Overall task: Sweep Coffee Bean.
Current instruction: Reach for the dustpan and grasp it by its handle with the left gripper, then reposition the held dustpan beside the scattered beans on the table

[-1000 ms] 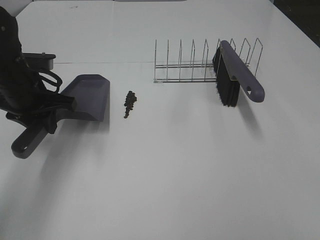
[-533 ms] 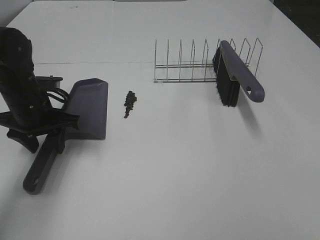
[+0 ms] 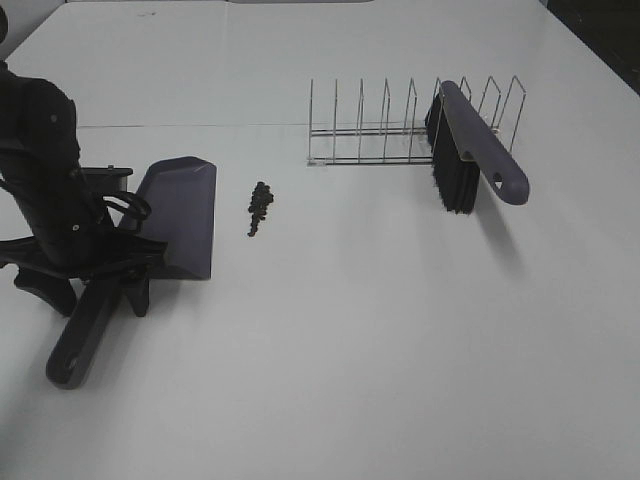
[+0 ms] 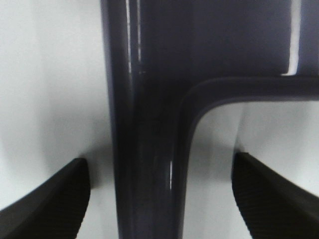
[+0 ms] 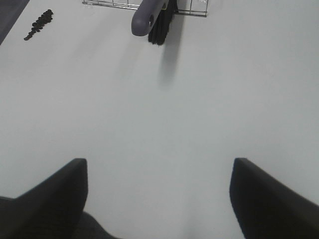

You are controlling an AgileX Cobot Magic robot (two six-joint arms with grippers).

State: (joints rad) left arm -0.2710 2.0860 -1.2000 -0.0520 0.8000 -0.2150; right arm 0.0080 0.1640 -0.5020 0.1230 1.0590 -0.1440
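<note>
The coffee bean (image 3: 260,208) pile lies in a short dark streak on the white table, also seen as coffee bean (image 5: 39,24). Just left of it the grey-purple dustpan (image 3: 182,215) lies flat, its lip towards the beans and its handle (image 3: 80,345) pointing to the near left. My left gripper (image 3: 95,290) stands open astride that handle (image 4: 149,149), with its fingers (image 4: 50,199) clear on both sides. The brush (image 3: 480,150) leans in the wire rack. My right gripper (image 5: 159,199) is open over bare table, holding nothing, and is out of the high view.
A wire rack (image 3: 385,135) stands at the back right, with the brush (image 5: 152,15) resting at its right end, bristles down. White table (image 3: 380,340) stretches between the beans and the near edge. A dark area lies beyond the table's far right corner.
My left gripper has opened and let go of the dustpan handle. The dustpan swung round, its handle now pointing nearer, and it lies flat. The right side has not moved.
</note>
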